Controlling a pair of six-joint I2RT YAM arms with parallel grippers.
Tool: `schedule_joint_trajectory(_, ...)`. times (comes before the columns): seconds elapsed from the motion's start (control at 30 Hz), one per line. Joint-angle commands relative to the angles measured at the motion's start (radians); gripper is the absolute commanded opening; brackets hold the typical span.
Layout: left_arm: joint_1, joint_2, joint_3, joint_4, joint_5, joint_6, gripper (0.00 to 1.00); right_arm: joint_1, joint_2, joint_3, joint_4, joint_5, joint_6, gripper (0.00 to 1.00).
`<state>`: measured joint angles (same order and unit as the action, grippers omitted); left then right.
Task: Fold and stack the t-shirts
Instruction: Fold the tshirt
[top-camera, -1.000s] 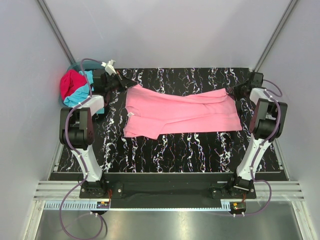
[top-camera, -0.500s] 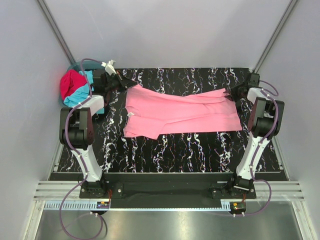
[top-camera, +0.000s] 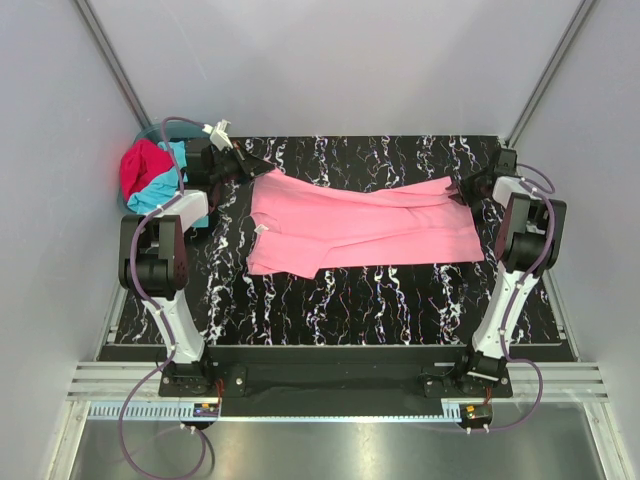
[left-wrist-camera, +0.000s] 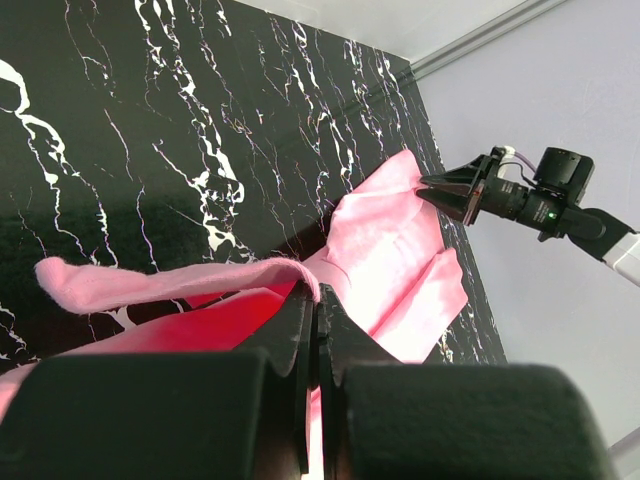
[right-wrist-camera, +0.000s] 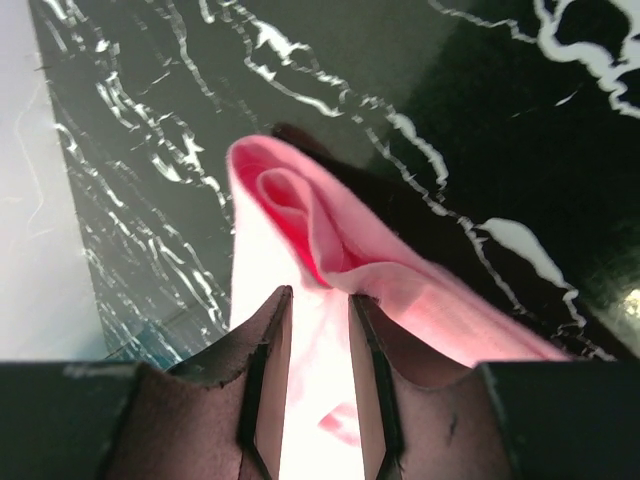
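far left, a basket (top-camera: 146, 131) holds one red shirt (top-camera: 142, 166) and one turquoise shirt (top-camera: 166, 187). the left gripper (top-camera: 263, 168) is clamped on the far left corner of one pink shirt (top-camera: 360, 225), which lies lengthwise left to right on the table (top-camera: 350, 305). the right gripper (top-camera: 462, 189), jaws narrowly apart, points at its far right corner.

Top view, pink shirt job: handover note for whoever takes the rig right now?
Left gripper: shut on the far-left corner of the pink shirt.
Right gripper: jaws apart at the shirt's far-right corner fold, not visibly clamped.
Pink shirt: laid out across the table.
Red shirt and turquoise shirt: bunched in the basket, far left.
Done: one shirt out and spread.
Left: fold it, fold the other two, stack all three.
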<state>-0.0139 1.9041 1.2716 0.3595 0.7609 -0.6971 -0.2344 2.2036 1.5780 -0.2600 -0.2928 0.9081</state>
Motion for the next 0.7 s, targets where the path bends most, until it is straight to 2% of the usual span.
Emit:
schedule_joint_trajectory(0.0,0.006,-0.010,0.017,0.053,0.031,0.018,0.00,0.003,0.025,0.040,-0.004,0.026,-0.018,0.37)
schedule_joint_trajectory(0.3,0.008,-0.004,0.021,0.042,0.028,0.027,0.00,0.003,0.053,0.091,-0.004,0.023,-0.020,0.36)
schedule_joint_trajectory(0.43,0.009,0.003,0.023,0.041,0.028,0.028,0.00,0.003,0.054,0.100,-0.004,0.021,-0.020,0.24)
schedule_joint_trajectory(0.47,0.009,0.004,0.023,0.041,0.028,0.027,0.00,0.003,0.054,0.102,-0.004,0.023,-0.020,0.14)
schedule_joint_trajectory(0.57,0.008,0.004,0.025,0.042,0.028,0.024,0.00,0.003,0.047,0.097,-0.005,0.029,-0.026,0.00)
schedule_joint_trajectory(0.67,0.008,0.001,0.022,0.042,0.026,0.022,0.00,0.003,0.033,0.100,-0.002,0.027,-0.028,0.00)
